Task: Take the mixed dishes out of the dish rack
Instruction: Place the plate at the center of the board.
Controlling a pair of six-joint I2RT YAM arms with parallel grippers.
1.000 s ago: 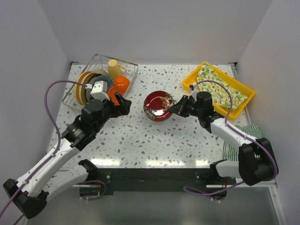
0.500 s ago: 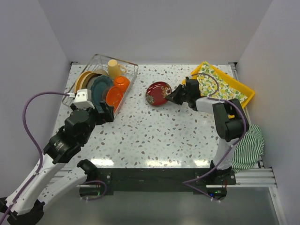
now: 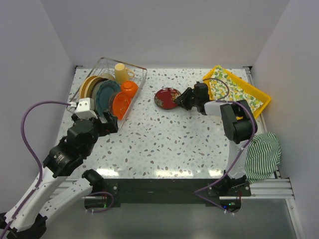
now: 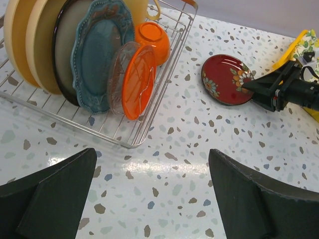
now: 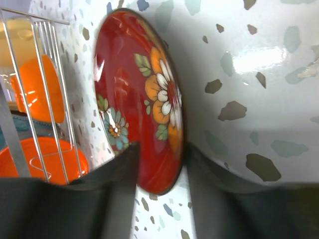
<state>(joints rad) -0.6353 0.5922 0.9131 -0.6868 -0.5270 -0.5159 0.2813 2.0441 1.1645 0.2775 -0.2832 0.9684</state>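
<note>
Right gripper (image 3: 181,99), upper centre, straddles the rim of a red floral plate (image 3: 167,97) lying on the table (image 3: 164,139) right of the dish rack (image 3: 140,80). Whether it pinches or merely brackets the rim is unclear. The plate looks glossy, stiff and probably breakable, best held by the rim. Left gripper (image 4: 152,164) gapes empty.

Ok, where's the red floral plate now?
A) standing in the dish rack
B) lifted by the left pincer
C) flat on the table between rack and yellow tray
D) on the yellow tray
C: the red floral plate lies on the table, apart from the dish rack and the yellow tray, right pincer at its rim.
</note>
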